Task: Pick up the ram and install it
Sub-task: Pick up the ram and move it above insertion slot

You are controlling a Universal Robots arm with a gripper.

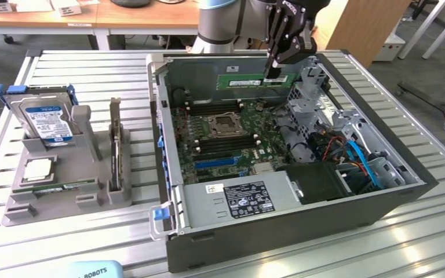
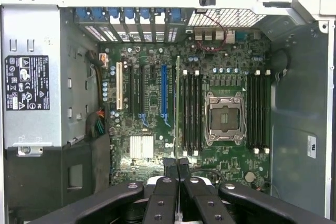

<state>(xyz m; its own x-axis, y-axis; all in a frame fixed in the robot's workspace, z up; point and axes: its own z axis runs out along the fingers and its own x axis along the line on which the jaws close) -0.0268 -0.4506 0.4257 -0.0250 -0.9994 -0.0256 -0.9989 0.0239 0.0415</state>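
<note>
Pinching the ram (image 1: 245, 81) near one end between the jaws, above the far side of the open computer case (image 1: 323, 231). Best kept parallel to the memory slots (image 2: 191, 111), lowered straight, pressed evenly.

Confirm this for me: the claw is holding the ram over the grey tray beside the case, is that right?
Not quite. The claw does hold the ram, but over the open case itself, as the exterior view shows.
</note>
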